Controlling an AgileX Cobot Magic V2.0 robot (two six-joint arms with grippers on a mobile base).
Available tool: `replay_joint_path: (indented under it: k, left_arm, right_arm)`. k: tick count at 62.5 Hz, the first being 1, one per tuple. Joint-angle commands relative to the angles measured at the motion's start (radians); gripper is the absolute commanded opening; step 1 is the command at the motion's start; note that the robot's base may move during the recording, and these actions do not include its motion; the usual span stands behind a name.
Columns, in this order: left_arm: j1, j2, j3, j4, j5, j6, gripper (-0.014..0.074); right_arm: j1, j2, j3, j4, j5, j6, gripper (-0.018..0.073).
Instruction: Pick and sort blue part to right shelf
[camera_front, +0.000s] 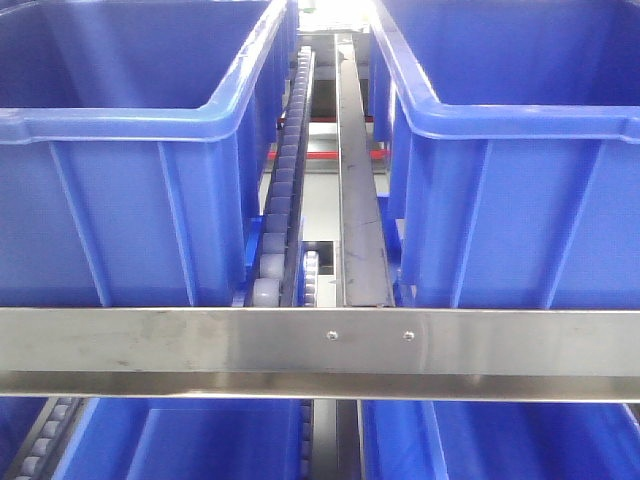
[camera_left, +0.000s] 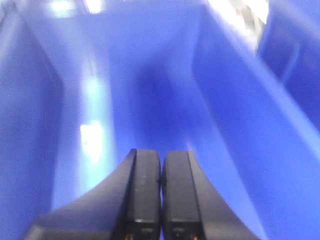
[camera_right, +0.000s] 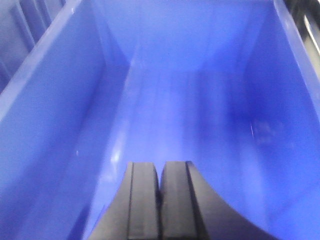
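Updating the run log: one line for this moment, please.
left tool: shut, empty, over bin | right tool: shut, empty, over bin | blue part: not in view | shelf rail: ahead

Steel rack, plastic bins

Rail (camera_front: 320, 340) – brushed, smudged metal; bins (camera_front: 130, 190) – glossy, smooth blue plastic; rollers (camera_front: 285, 190) – pale plastic.

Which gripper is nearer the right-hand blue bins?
Right, likely. The right gripper points into a bin with a neighbouring bin on its left; the left gripper points into one with a neighbour on its right. Neither shows in the front view.
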Motion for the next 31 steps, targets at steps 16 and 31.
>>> replay_joint_path:
  k: [16, 31]
  left_arm:
    - [0.147, -0.227, 0.181, -0.092, -0.187, 0.000, 0.0133]
    - [0.180, -0.508, 0.354, -0.092, -0.184, 0.000, 0.0133]
  right_arm:
    - [-0.004, -0.173, 0.152, -0.010, -0.204, -0.010, 0.0029]
    - [-0.004, -0.392, 0.290, -0.010, -0.226, -0.010, 0.0029]
